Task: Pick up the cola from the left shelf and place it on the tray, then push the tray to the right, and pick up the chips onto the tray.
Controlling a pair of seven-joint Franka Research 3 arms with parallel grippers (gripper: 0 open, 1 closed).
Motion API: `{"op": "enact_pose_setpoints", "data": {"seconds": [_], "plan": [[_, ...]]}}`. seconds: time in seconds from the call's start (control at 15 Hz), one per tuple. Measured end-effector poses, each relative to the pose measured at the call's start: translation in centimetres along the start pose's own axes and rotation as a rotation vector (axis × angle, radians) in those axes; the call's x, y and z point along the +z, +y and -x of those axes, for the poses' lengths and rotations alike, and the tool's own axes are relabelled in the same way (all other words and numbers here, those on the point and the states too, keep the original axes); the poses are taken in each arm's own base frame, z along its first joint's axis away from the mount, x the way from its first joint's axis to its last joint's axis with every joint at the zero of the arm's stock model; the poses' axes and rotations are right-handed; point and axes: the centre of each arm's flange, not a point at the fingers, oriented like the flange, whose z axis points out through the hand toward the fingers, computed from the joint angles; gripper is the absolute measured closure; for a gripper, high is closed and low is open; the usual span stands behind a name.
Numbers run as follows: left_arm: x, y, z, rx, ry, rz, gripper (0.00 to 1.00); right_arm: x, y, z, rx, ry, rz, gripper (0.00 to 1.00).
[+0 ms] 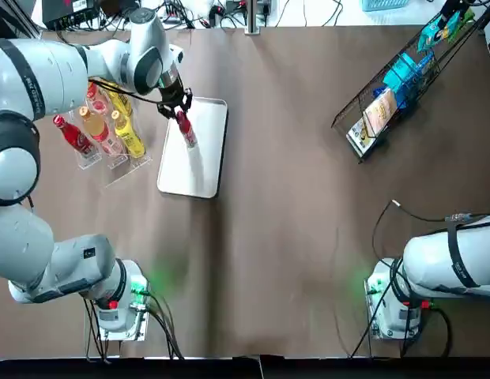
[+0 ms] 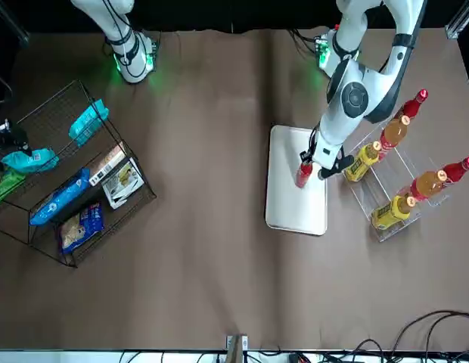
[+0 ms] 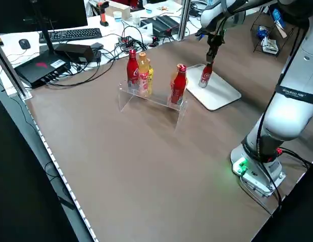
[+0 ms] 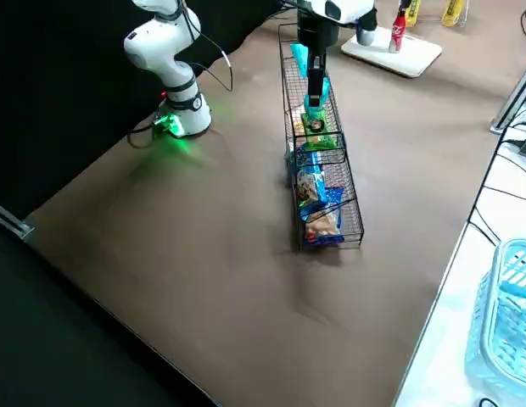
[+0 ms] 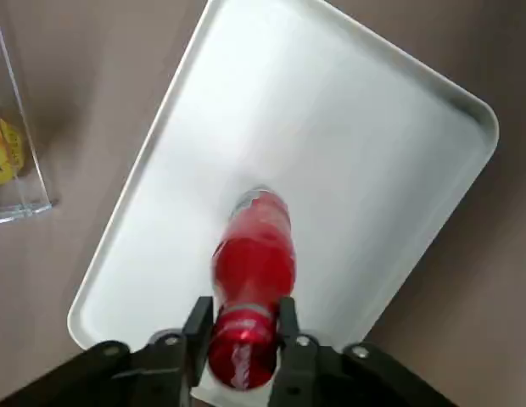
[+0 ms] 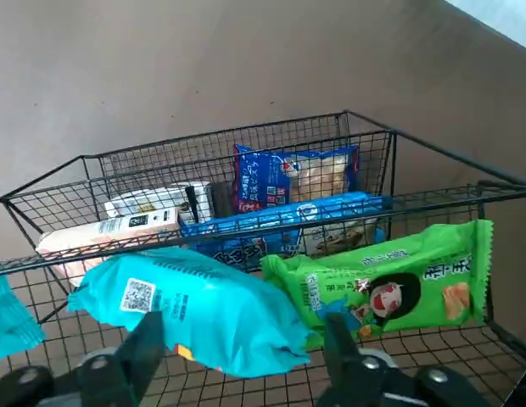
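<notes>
1. Top view: our left pincer [image 1: 180, 110] pinches the cola [image 1: 186, 133] by its neck over the tray [image 1: 204, 170]; the tray lies on the worktop [image 1: 292, 237] just beside the left shelf [image 1: 125, 167], its long axis running away from the arms' bases; the wire basket [image 1: 346, 111] stands well apart at far right.
2. Front view: the cola hangs tilted from the pincer, long axis leaning, over the tray's shelf-side half.
3. Left side view: the cola's base looks to touch the tray, though we cannot tell for sure; we judge that letting go comes next, then the push rightward, for which the left arm is plainly nearer.
4. Left wrist view: both fingers [image 5: 198, 320] press the neck from either side.
5. Right wrist view: the right pincer [image 6: 243, 331] hovers spread above the chips [image 6: 195, 309] in the basket; we judge it the nearer arm for them.
</notes>
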Motion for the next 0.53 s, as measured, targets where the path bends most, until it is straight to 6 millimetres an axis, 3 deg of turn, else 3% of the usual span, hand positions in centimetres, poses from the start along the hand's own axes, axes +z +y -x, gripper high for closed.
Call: {"op": "enact_pose_setpoints", "data": {"seconds": [0.07,0.13,0.27,0.4,0.47,0.53], "plan": [[0.0,0.0,0.0,0.002,0.001,-0.001,0.59,0.0,0.0,0.0,0.0,0.0,0.0,0.18],[-0.1,0.0,-0.1,-0.005,0.005,0.002,0.41,0.0,0.0,0.0,0.001,0.002,-0.004,0.2],[-0.8,0.0,-0.8,-0.035,0.018,0.015,0.24,0.0,0.0,0.0,0.002,0.006,-0.008,0.25],[-2.8,0.4,-2.0,-0.073,0.042,0.038,0.06,0.0,-0.1,-0.1,0.002,0.006,-0.009,0.29],[-4.4,0.6,-2.7,-0.092,0.047,0.042,0.0,0.0,0.0,-0.1,0.002,0.006,-0.009,0.36],[-6.2,0.6,-3.5,-0.11,0.048,0.04,0.0,0.0,0.0,-0.1,0.002,0.006,-0.009,0.36]]}}
